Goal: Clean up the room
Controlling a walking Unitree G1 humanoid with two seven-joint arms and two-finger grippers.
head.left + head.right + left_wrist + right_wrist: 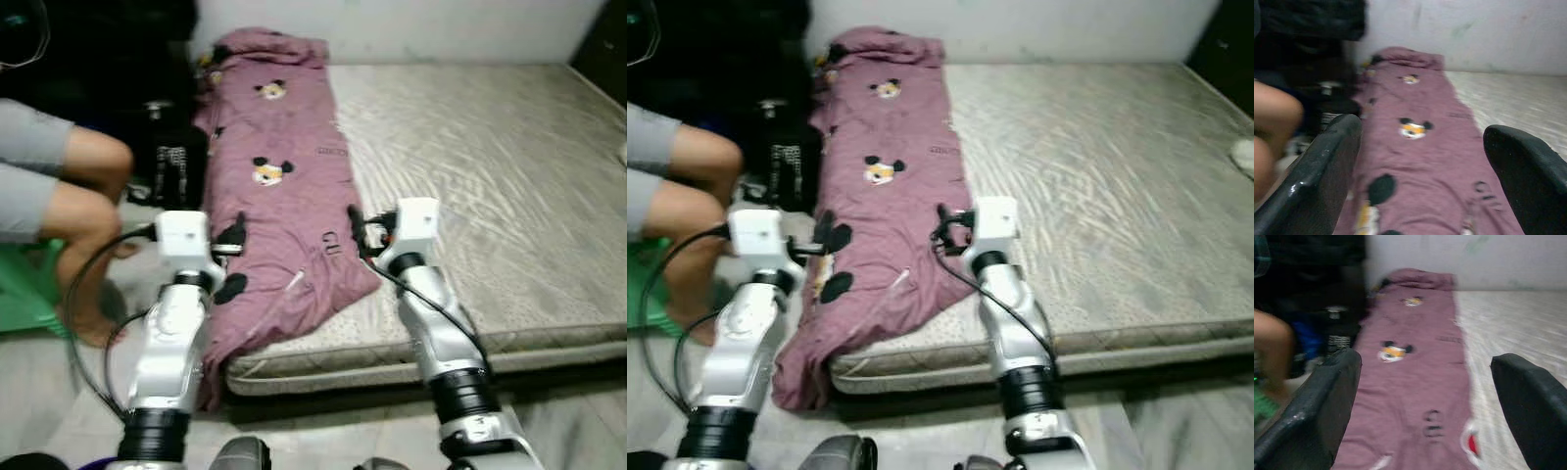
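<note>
Both hands are spread wide and hold nothing: the left hand [1420, 171] and right hand [1425, 406] hover over the near end of the purple blanket [284, 186], which lies along the mattress's [490, 176] left edge and spills off its corner. Wrist views are blurred. Beside the bed a person's bent knee [93, 162] shows, body cut off.
</note>
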